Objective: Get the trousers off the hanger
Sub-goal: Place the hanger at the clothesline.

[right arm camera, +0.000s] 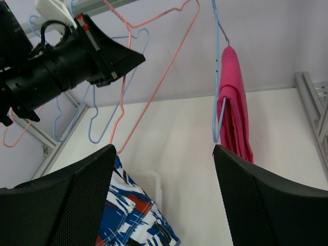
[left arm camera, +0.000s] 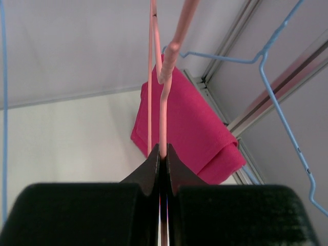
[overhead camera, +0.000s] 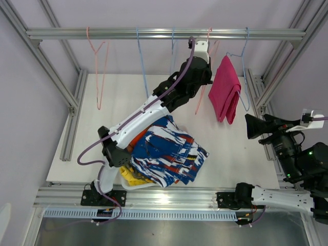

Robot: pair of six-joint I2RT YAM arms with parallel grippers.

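Your magenta pink trousers (overhead camera: 225,89) are the only pair off the table. They are folded double and draped over a blue hanger (left arm camera: 264,54) near the right end of the rail (overhead camera: 154,34). The others lie in a heap on the white table (overhead camera: 230,148) by the left arm's base. The blue-white-red patterned trousers (overhead camera: 169,151) are on top, with orange-black cloth (overhead camera: 137,137) and yellow cloth (overhead camera: 134,178) showing at the heap's left edge.

Your left gripper (left arm camera: 161,151) is raised to the rail just left of the magenta pair. It is clenched on the wire of a bare pink hanger (left arm camera: 164,113) and does not touch the trousers. Your right gripper (right arm camera: 164,148) is spread wide and grasps nothing. It is raised high at the right of the table, facing the hanging pair from well apart.
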